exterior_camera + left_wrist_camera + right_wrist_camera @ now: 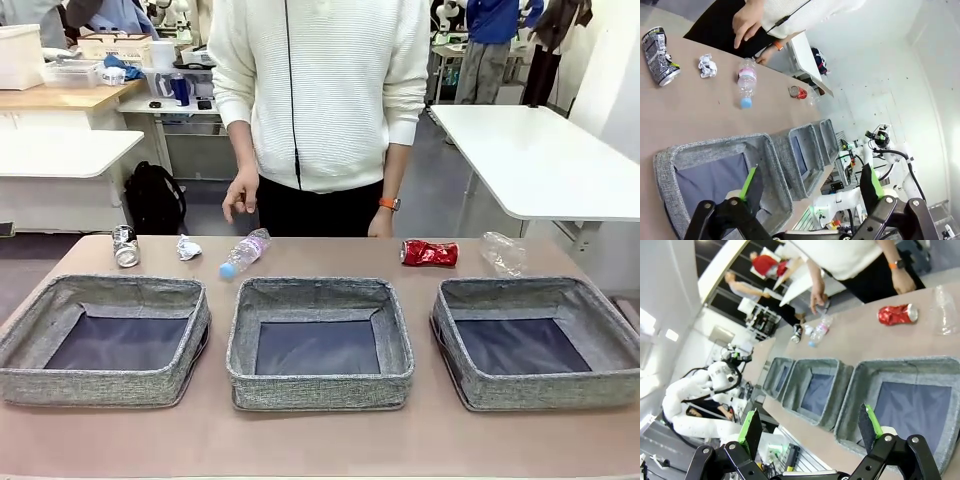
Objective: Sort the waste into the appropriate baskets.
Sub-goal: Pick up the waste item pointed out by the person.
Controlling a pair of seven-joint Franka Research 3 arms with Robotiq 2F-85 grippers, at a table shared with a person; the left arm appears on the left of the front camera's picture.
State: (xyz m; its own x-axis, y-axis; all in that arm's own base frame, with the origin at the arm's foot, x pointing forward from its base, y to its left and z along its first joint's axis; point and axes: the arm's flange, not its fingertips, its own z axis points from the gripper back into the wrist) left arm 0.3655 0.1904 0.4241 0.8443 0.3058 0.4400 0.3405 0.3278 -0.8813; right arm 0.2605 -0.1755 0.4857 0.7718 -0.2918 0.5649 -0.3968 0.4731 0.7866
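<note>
left gripper [810, 172] and right gripper [809, 411] are each spread wide, holding nothing and touching nothing.

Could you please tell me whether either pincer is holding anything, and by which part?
Nothing is held: the left pincer and the right pincer both stand open and empty.

The tan table [320, 445] before me carries three grey baskets in one row. Just beside the middle basket [320, 385] stand the left basket [100, 388] and the right basket [540, 392]. Behind the middle basket, toward its left, lie the pink-label bottle [244, 252], the white scrap [187, 247] and (farthest out) the dark can [125, 245]; toward its right, the dented red can [429, 253] and the clear bottle [503, 252].
</note>
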